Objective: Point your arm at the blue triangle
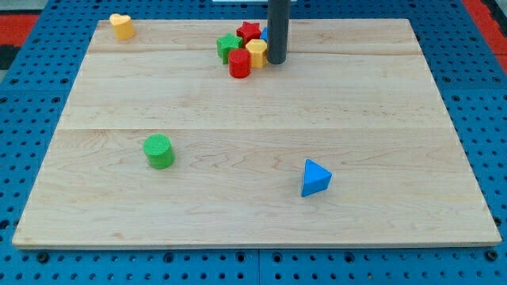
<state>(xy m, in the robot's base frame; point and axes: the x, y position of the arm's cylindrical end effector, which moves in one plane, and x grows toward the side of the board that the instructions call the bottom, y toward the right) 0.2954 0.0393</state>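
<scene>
The blue triangle (315,178) lies alone on the wooden board (253,103), toward the view's bottom right of centre. My tip (276,61) is near the view's top, far from the triangle, just right of a cluster of blocks. The rod rises out of the top of the view.
The cluster by my tip holds a red star (249,32), a green star (228,46), a yellow block (257,53), a red cylinder (240,65) and a blue block mostly hidden behind the rod. A yellow heart (121,25) sits top left. A green cylinder (159,151) stands lower left.
</scene>
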